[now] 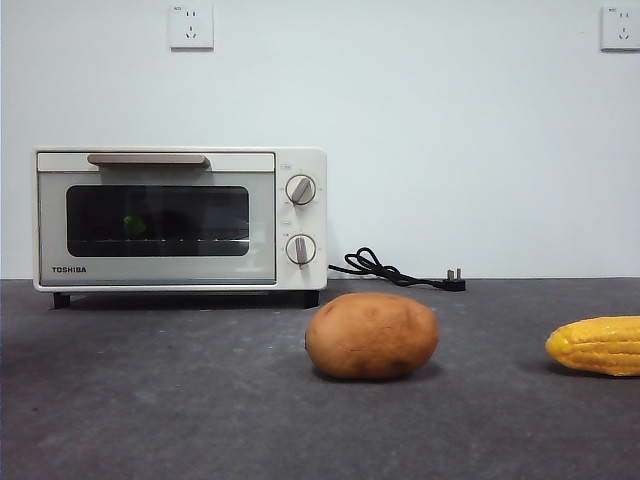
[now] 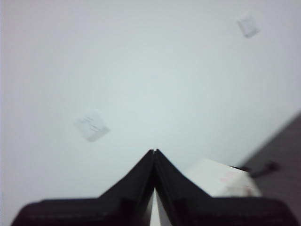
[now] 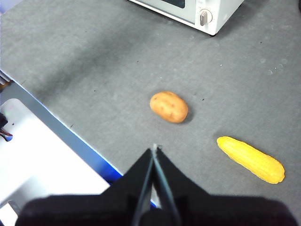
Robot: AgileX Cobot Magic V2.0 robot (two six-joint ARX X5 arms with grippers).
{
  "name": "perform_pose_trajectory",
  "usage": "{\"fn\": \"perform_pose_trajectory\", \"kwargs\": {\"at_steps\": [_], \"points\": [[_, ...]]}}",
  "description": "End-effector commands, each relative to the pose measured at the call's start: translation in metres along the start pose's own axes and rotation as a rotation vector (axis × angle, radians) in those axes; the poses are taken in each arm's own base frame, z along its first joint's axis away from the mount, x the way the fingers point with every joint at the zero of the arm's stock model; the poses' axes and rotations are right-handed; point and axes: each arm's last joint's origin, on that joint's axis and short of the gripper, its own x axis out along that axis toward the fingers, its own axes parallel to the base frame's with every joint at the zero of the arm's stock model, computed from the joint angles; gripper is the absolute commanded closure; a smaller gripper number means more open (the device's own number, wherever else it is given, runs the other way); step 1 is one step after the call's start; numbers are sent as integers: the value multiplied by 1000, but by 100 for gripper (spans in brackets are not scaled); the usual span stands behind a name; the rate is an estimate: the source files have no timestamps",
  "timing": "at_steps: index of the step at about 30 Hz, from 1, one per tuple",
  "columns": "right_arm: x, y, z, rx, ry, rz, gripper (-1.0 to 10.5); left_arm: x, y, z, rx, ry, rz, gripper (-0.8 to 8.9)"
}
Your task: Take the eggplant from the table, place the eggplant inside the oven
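Note:
The cream-white oven [image 1: 180, 220] stands at the back left of the dark grey table [image 1: 200, 400] with its door closed. Through the dark glass a bright green spot shows on the rack: the eggplant's stem cap [image 1: 134, 225]; its purple body is lost in the dark. My left gripper [image 2: 154, 151] is shut and held high, facing the white wall, with the oven's top [image 2: 221, 181] below it. My right gripper [image 3: 154, 148] is shut, high above the table's near edge, holding nothing. The oven's knob corner [image 3: 202, 14] shows in the right wrist view.
A brown potato [image 1: 372, 335] [image 3: 169, 107] lies mid-table in front of the oven's right end. A yellow corn cob [image 1: 598, 345] [image 3: 250, 159] lies at the right. A black power cord [image 1: 395, 270] trails beside the oven. A white-and-blue platform [image 3: 42, 155] borders the table's near edge.

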Motion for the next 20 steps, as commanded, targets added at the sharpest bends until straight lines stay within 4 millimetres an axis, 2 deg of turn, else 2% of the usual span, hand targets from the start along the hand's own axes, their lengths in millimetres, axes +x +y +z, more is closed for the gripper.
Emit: {"fn": "perform_pose_trajectory", "kwargs": {"at_steps": [1, 5, 11, 16, 20], "points": [[3, 0, -3, 5, 32, -5, 947, 3, -8, -27, 37, 12, 66, 818], [3, 0, -3, 5, 32, -5, 947, 3, -27, -71, 5, 48, 89, 818], [3, 0, -3, 5, 33, -5, 947, 6, -56, -143, -146, 113, 92, 818], [3, 0, -3, 5, 33, -5, 947, 3, -77, -189, -264, 166, 101, 818], [3, 0, -3, 5, 33, -5, 947, 0, -91, -218, -331, 223, 142, 818]]}}
